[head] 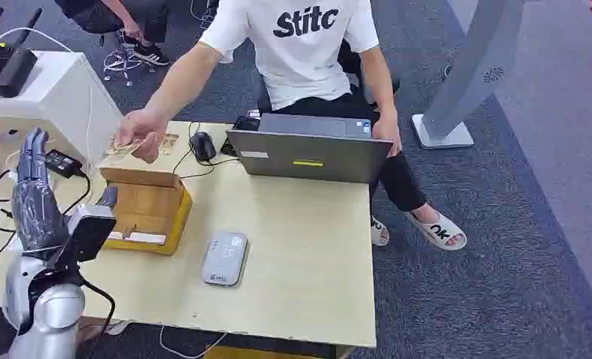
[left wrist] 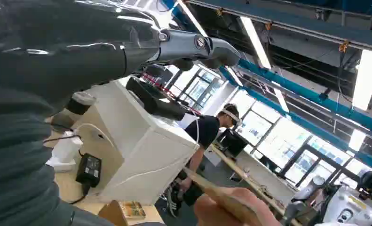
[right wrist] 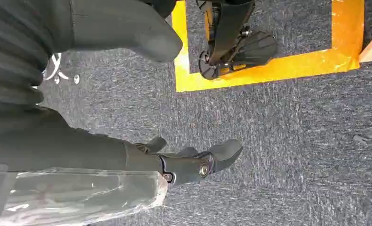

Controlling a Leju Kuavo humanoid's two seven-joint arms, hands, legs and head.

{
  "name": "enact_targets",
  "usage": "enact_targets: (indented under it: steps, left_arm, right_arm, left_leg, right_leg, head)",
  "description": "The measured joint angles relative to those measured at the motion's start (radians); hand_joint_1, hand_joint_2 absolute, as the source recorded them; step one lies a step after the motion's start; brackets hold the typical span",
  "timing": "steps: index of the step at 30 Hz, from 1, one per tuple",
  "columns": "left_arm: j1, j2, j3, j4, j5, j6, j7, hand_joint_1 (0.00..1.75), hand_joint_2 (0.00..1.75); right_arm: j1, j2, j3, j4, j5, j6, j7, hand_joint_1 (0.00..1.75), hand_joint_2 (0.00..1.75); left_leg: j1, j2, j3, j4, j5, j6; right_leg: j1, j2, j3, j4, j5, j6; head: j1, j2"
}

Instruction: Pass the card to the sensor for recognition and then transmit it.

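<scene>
Fingers [head: 32,153] of left hand [head: 34,194] empty, card in person's hand.

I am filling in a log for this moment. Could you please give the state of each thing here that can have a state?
Left robot hand: raised beside the table, fingers apart, holding nothing.
Right robot hand: hanging over the carpet, holding nothing.
Card: held by the person's hand, above the table.
Cardboard box: open, flap up.
Laptop: open, facing the person.
Sensor: lying flat, nothing on it.
Mouse: on the table, untouched.
</scene>
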Motion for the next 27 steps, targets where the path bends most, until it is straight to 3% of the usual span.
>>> enact_targets:
  steps: [4,5,6,7,8,27]
  left_arm:
    - [0.0,-0.009,-0.023,0.02,-0.007,0.006,0.001,0.0,1.75]
    - [0.0,-0.011,-0.026,0.025,-0.008,0.006,0.001,0.07,1.75]
    - [0.0,-0.014,-0.028,0.03,-0.01,0.006,0.001,0.51,1.75]
    - [0.0,-0.015,-0.03,0.035,-0.01,0.006,0.001,0.51,1.75]
    - [0.0,-0.016,-0.034,0.039,-0.01,0.006,0.001,1.75,1.75]
    - [0.013,-0.019,-0.043,0.083,-0.006,-0.012,-0.004,1.75,1.75]
  right_arm:
    - [-0.001,0.0,0.0,0.0,0.011,-0.003,0.003,0.0,1.75]
    - [-0.001,0.0,0.0,0.0,0.012,-0.003,0.003,0.0,1.75]
    - [0.0,0.0,0.0,0.0,0.013,-0.003,0.003,0.0,1.75]
    - [0.0,0.0,0.0,0.0,0.013,-0.003,0.003,0.0,1.75]
    - [0.0,0.0,0.0,0.0,0.014,-0.003,0.003,0.0,1.75]
    - [0.0,0.0,0.0,0.0,0.02,-0.002,0.006,0.0,1.75]
  left_leg:
    - [0.0,0.0,0.0,0.0,0.0,0.0]
    - [0.0,0.0,0.0,0.0,0.0,0.0]
    - [0.0,0.0,0.0,0.0,0.0,0.0]
    - [0.0,0.0,0.0,0.0,0.0,0.0]
    - [0.0,0.0,0.0,0.0,0.0,0.0]
    - [0.0,0.0,-0.001,0.0,0.0,0.0]
  right_leg:
    - [0.0,0.0,0.0,0.0,0.0,0.0]
    - [0.0,0.0,0.0,0.0,0.0,0.0]
    - [0.0,0.0,0.0,0.0,0.0,0.0]
    - [0.0,0.0,0.0,0.0,0.0,0.0]
    - [0.0,0.0,0.0,0.0,0.0,0.0]
    - [0.0,0.0,0.0,0.0,0.0,0.0]
  head:
    - [0.0,0.0]
    - [0.0,0.0]
    - [0.0,0.0]
    - [0.0,0.0]
    - [0.0,0.0]
    - [0.0,0.0]
